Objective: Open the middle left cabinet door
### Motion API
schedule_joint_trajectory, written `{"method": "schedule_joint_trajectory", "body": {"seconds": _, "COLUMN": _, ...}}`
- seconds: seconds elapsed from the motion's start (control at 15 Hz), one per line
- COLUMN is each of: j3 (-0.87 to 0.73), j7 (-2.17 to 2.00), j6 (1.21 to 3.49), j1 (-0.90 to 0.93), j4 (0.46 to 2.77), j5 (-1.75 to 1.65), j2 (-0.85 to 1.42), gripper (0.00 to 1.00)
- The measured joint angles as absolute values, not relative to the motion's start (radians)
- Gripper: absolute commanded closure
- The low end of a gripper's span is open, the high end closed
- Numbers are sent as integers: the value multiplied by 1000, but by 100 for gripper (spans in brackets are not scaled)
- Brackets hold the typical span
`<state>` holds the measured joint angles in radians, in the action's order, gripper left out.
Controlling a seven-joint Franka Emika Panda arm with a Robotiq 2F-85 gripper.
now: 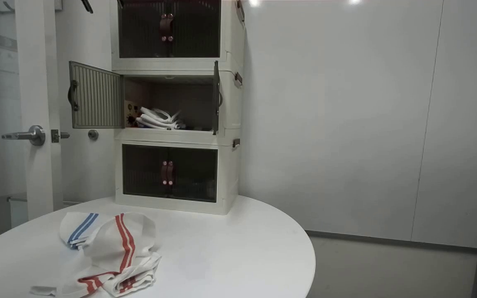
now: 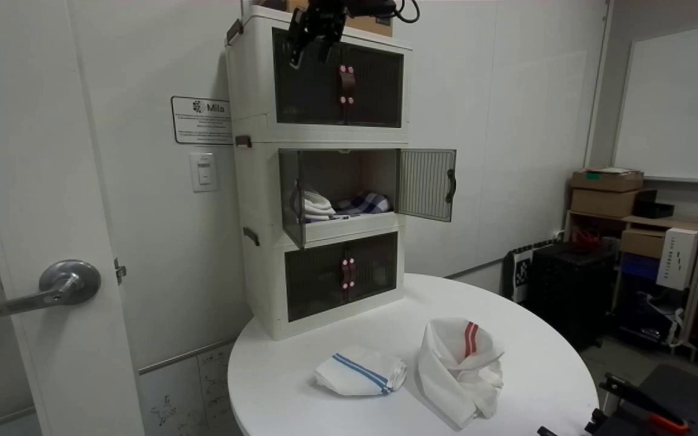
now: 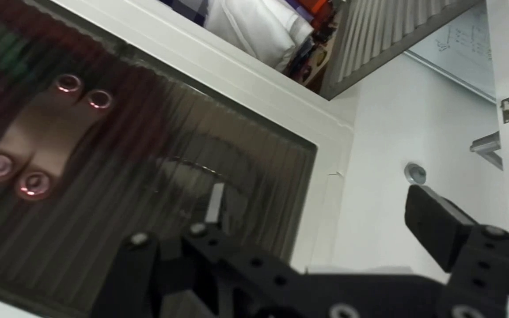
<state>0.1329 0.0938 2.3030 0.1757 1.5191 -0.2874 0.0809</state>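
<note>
The middle left door of dark see-through plastic stands open on the white three-tier stack, like its right-hand twin. The black pincer, jaws parted, hangs before the top tier. A blue-striped white cloth lies beside a red-striped white cloth on the round white table.

The middle left cabinet door is smoky grey with vertical stripes, the cabinet stack off-white. Both the blue-striped towel and the red-striped towel are white with paired bands; the bench is white, the fingers black.
</note>
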Motion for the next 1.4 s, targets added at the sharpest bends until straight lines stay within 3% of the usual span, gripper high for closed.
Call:
{"method": "schedule_joint_trajectory", "body": {"seconds": 0.6, "j3": 76, "j7": -21, "j6": 2517, "j1": 98, "j4": 1905, "j5": -401, "j2": -17, "gripper": 0}}
{"method": "schedule_joint_trajectory", "body": {"seconds": 1.4, "j3": 62, "j7": -190, "j6": 2686, "j1": -16, "j4": 2469, "j5": -366, "j2": -349, "gripper": 0}}
